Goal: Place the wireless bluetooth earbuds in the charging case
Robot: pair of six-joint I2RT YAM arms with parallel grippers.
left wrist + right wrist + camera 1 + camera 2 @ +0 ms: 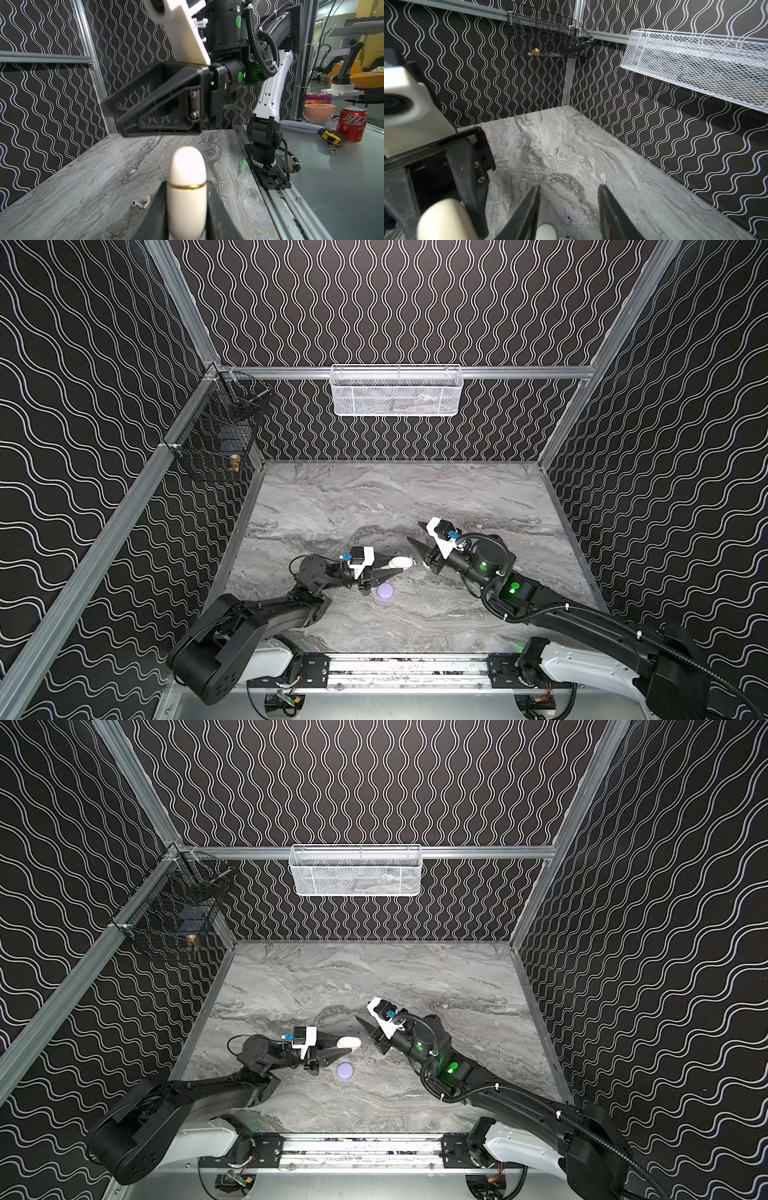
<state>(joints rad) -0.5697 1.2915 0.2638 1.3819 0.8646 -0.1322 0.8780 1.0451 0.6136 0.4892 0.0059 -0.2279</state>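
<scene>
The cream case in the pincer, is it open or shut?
Shut. The cream case, held by the left pincer, shows its halves meeting at a gold seam, no gap.

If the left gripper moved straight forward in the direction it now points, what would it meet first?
Probably the right gripper: it stands just ahead of the cream case that the left gripper holds. Depth is unclear, so it might pass below.

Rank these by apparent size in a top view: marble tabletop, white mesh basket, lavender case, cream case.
1. marble tabletop
2. white mesh basket
3. lavender case and cream case: look alike, unranked.
</scene>
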